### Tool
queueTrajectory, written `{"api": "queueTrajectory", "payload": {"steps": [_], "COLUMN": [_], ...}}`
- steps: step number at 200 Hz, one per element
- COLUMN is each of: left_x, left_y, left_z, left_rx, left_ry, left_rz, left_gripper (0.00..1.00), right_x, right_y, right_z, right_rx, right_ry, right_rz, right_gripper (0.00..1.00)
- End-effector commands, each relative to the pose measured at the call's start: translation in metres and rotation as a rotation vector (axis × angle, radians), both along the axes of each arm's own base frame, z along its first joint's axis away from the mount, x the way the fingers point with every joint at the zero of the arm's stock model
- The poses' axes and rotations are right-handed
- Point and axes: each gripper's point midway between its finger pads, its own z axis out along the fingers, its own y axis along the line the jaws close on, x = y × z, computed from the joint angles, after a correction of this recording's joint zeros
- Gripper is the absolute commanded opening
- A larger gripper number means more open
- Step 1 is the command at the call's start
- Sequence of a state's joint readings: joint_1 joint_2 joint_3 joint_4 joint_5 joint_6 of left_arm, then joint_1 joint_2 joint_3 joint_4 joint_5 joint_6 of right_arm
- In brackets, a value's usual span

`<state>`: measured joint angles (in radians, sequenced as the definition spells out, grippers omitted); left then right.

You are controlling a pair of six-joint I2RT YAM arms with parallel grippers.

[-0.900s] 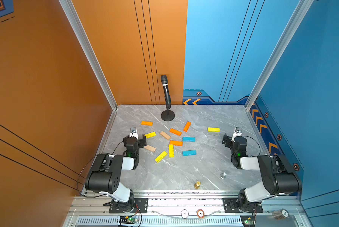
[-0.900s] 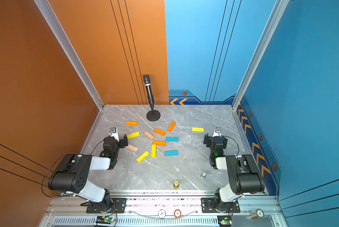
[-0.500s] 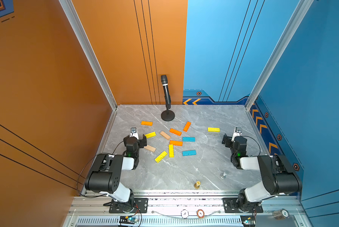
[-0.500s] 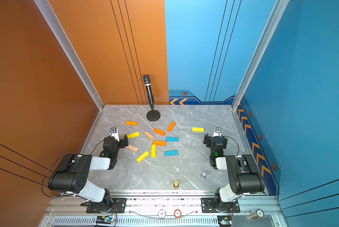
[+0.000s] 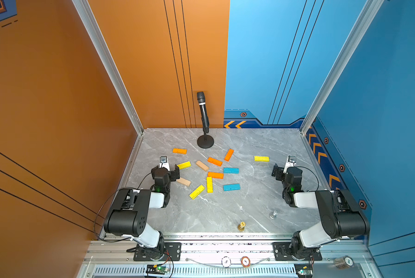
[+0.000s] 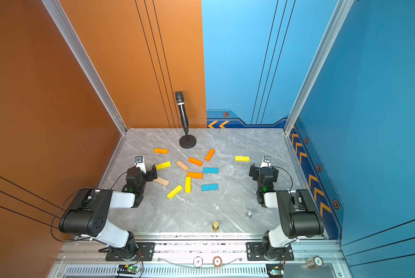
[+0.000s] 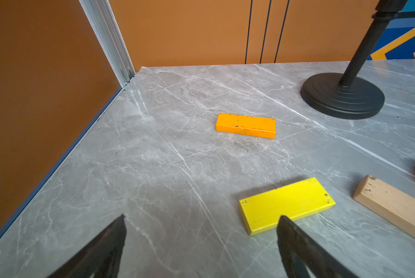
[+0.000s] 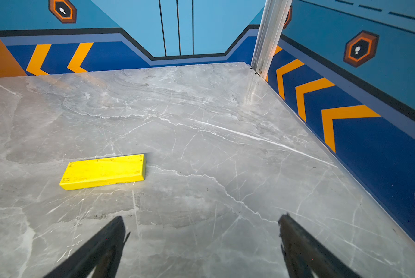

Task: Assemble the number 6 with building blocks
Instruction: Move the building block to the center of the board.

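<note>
Left gripper [image 7: 202,216]: jaws spread wide, nothing held, poised low over the table [image 5: 225,209] on its own side. Right gripper [image 8: 201,216]: likewise spread and empty, over bare marble on the opposite side.

Blocks [image 5: 215,175]: all twelve lie flat and loose; no part of the figure is laid. Most form a scatter mid-table. A near yellow block [image 7: 287,204] lies just beside the left gripper's inner finger [image 7: 297,245], with a tan block [image 7: 394,207] next to it and an orange block [image 7: 246,125] alone farther back, toward the microphone stand [image 5: 205,142]. A lone yellow block [image 8: 103,172] sits apart from the scatter, ahead of the right gripper and inward of it.

Assessment: the step in hand appears to be the first pick, and the lone yellow block is the likely candidate.

Recommendations: shift sideways to centre the jaws over that block, turn the wrist so they close across its narrow width, and descend squarely. Choose the building spot beforehand; the open marble in front of the scatter looks suitable, provided the two chess pieces [image 5: 241,226] near the front edge are given room. Lay each block flat, ends meeting squarely, so the loop and the upright stroke read clearly.
</note>
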<state>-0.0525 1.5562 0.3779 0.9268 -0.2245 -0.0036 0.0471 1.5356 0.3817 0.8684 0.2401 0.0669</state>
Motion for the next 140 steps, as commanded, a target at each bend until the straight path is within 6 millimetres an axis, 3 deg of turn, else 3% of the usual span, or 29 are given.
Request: {"api": "queueTrajectory", "payload": {"steps": [1, 107, 140], "left_x": [0.0, 0.0, 0.0], "left_y": [0.0, 0.0, -0.003], "left_z": [-0.004, -0.004, -0.001], "left_rx": [0.001, -0.001, 0.02], "left_ry": [0.015, 0.015, 0.01], "left_rz": [-0.014, -0.013, -0.015], "left_gripper": [0.98, 0.98, 0.97], "right_x": [-0.003, -0.002, -0.005], "right_y": [-0.001, -0.001, -0.004], "right_z": [0.001, 0.001, 0.013], "right_rx": [0.0, 0.004, -0.028], "right_ry": [-0.011, -0.007, -0.019], "right_rz": [-0.017, -0.012, -0.058], "right_gripper": [0.99, 0.99, 0.99]}}
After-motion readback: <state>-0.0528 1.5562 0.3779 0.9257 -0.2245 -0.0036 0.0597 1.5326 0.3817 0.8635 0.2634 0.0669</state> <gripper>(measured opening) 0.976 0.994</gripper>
